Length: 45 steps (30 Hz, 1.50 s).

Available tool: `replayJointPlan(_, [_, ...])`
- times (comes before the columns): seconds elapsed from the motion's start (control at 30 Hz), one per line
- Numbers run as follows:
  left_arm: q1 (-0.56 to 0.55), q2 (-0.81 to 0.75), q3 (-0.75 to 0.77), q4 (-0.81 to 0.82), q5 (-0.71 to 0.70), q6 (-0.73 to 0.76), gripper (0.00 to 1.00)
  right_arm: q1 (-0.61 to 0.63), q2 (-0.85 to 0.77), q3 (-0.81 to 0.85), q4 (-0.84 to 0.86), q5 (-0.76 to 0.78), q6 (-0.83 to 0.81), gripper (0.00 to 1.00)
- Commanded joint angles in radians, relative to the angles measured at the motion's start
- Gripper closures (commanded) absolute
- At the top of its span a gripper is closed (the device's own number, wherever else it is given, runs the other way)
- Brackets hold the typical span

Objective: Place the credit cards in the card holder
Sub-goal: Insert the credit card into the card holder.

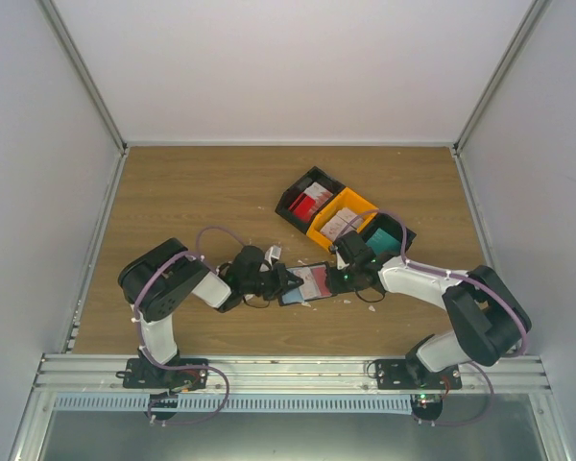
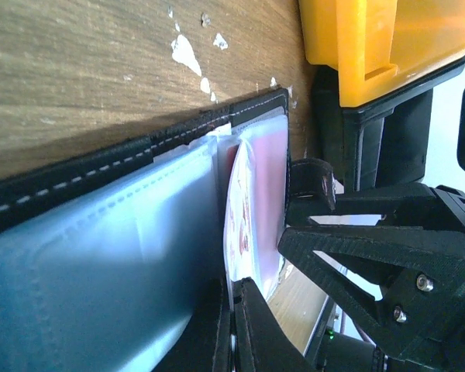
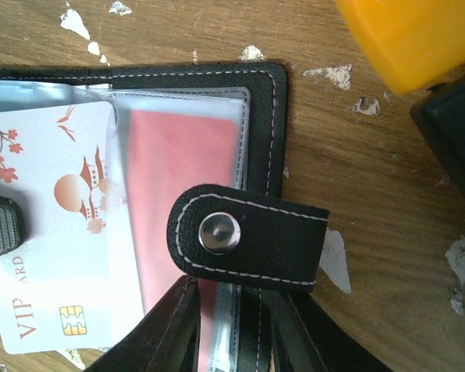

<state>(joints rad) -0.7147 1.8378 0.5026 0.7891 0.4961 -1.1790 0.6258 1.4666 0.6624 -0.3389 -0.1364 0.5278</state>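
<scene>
The black card holder (image 1: 309, 285) lies open on the table between both arms. My left gripper (image 2: 234, 298) is shut on the edge of a white credit card (image 2: 239, 225) with a red drawing, which stands over the clear sleeves. In the right wrist view this card (image 3: 58, 232) reads "VIP" and lies across the card holder (image 3: 267, 85), beside a red card (image 3: 182, 178) inside a clear sleeve. My right gripper (image 3: 234, 291) is partly open. Its fingers straddle the holder's right edge just below the snap tab (image 3: 248, 232).
Three joined bins sit behind the holder. A black bin (image 1: 290, 206) holds a red-and-white card (image 1: 309, 200), a yellow bin (image 1: 362, 202) a whitish card (image 1: 338, 223), and another black bin (image 1: 404, 233) a teal card (image 1: 382, 240). White crumbs dot the wood.
</scene>
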Motion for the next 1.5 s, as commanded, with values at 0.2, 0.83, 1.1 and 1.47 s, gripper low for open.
replayJointPlan(0.2, [-0.051,-0.014,-0.07,-0.051,-0.074,-0.117,1.0,0.008,0.044,-0.036,-0.041,-0.078,0.016,0.72])
replayJointPlan(0.83, [-0.052,0.075,0.109,-0.19,-0.015,0.065,0.96,0.006,0.057,-0.036,-0.006,-0.171,-0.053,0.72])
replayJointPlan(1.1, [-0.06,0.045,0.151,-0.281,-0.01,0.146,0.91,0.001,0.033,-0.026,-0.013,-0.133,-0.039,0.71])
replayJointPlan(1.47, [-0.084,-0.143,0.184,-0.542,-0.102,0.271,0.53,-0.022,-0.124,-0.012,-0.063,-0.034,0.01,0.54])
